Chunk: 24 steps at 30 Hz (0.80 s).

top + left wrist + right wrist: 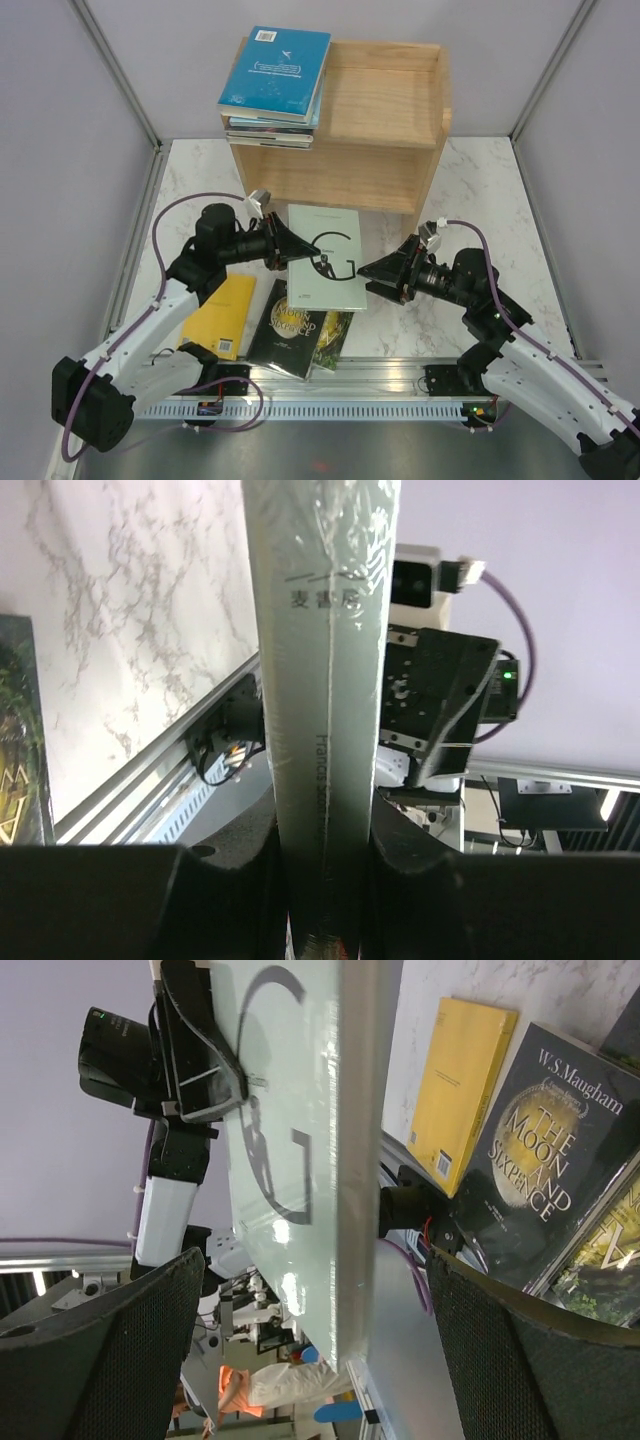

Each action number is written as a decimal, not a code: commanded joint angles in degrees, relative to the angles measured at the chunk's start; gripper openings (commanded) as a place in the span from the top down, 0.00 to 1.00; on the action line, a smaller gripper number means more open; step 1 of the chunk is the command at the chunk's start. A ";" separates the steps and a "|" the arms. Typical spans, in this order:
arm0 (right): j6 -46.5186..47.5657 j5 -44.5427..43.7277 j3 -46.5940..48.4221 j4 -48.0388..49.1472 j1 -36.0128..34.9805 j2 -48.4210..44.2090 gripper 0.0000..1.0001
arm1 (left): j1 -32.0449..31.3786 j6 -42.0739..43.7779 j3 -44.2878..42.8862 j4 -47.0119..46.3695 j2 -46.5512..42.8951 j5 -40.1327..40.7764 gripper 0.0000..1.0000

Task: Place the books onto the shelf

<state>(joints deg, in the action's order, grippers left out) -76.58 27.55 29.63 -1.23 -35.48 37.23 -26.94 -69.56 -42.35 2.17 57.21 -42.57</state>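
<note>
Table (480, 195): white marble, grey veins.
Walls (60, 150): pale grey — behind and beside the table.
Rail (350, 405): slotted metal, table's near edge.

A pale grey-green book (325, 680) stands edge-on, pinched at its lower end between the black fingers (230, 880) of the left gripper (325, 850). Printed characters run down its narrow face. Left of the book are the marble table (130, 610), a metal rail (150, 790) and the edge of a dark illustrated book (20, 740). Right of it is the right arm (440, 700), with its white camera (418, 580) and purple cable (520, 650).
</note>
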 commanded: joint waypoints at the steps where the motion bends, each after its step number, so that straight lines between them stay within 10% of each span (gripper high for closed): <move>1: -0.33 0.14 1.84 -0.26 -0.37 -1.28 0.05 | 1.45 1.01 -5.20 -2.53 -4.39 -3.49 0.98; 13: -2.17 3.30 2.63 8.17 -0.81 3.98 0.14 | 1.54 -0.92 -3.97 -4.28 -5.00 -1.47 0.98; 24: -6.83 2.51 1.40 22.50 -4.85 7.59 0.54 | 1.54 -3.57 -3.18 -9.03 -3.07 0.90 0.98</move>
<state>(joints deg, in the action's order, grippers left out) -81.52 29.87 29.80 12.14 -38.87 44.45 -25.56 -71.31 -43.86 0.12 53.98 -42.19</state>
